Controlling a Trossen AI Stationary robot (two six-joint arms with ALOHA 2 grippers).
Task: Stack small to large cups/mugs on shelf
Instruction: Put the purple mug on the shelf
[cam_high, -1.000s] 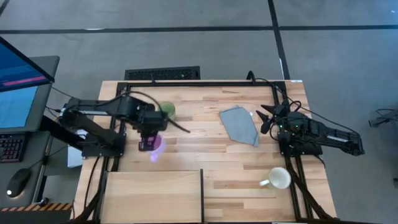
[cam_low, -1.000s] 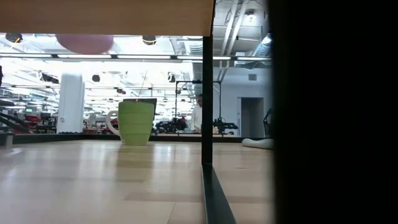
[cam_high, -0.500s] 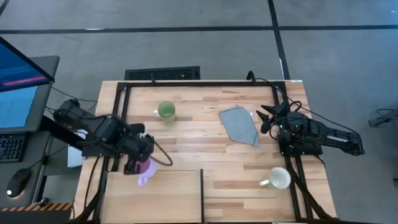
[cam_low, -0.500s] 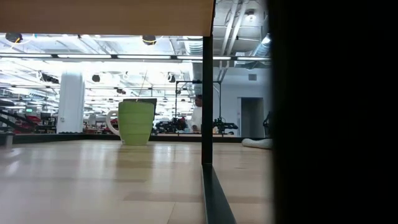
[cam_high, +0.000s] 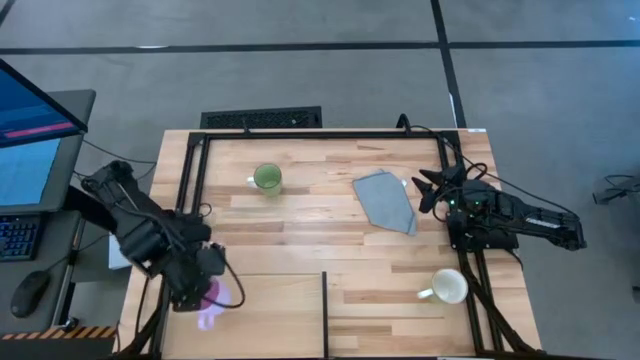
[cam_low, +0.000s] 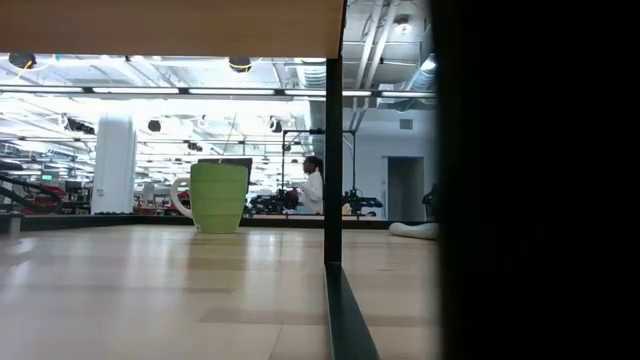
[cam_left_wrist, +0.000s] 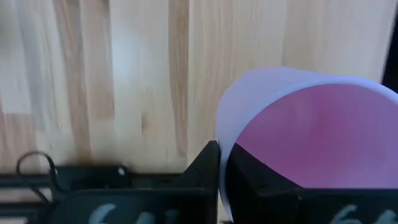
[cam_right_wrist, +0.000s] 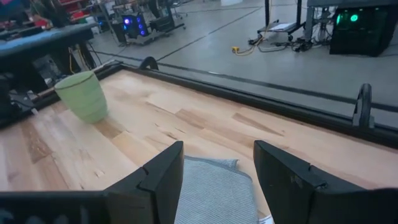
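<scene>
My left gripper (cam_high: 203, 292) is shut on the light purple mug (cam_high: 216, 301) over the left part of the light-wood shelf (cam_high: 270, 320) at the table's near left. The green mug (cam_high: 267, 178) stands upright on its base at the far left of the table and shows in the low view (cam_low: 218, 196). The cream-white mug (cam_high: 450, 286) stands on the table at the near right. My right gripper (cam_high: 428, 190) is open and empty at the right edge, beside the grey cloth (cam_high: 385, 200). My left gripper pinches the purple mug's rim wall (cam_left_wrist: 219, 134), one finger (cam_left_wrist: 208, 168) outside and one finger (cam_left_wrist: 261, 180) inside the mug. The fingers come from above, pointing down. The mug hangs mouth up over the shelf; whether its base touches the board I cannot tell.
A dark post (cam_low: 333, 150) stands at the shelf's right edge. A black frame (cam_high: 320, 133) runs round the table's far side. The grey cloth lies in front of my right gripper (cam_right_wrist: 217, 180). A person stands far off in the room behind (cam_low: 313, 185).
My left gripper has carried the purple mug from beside the green mug toward the table's near and left edges, to above the shelf's left part. The mug has left the low view. The green mug, white mug and cloth have stayed in place.
</scene>
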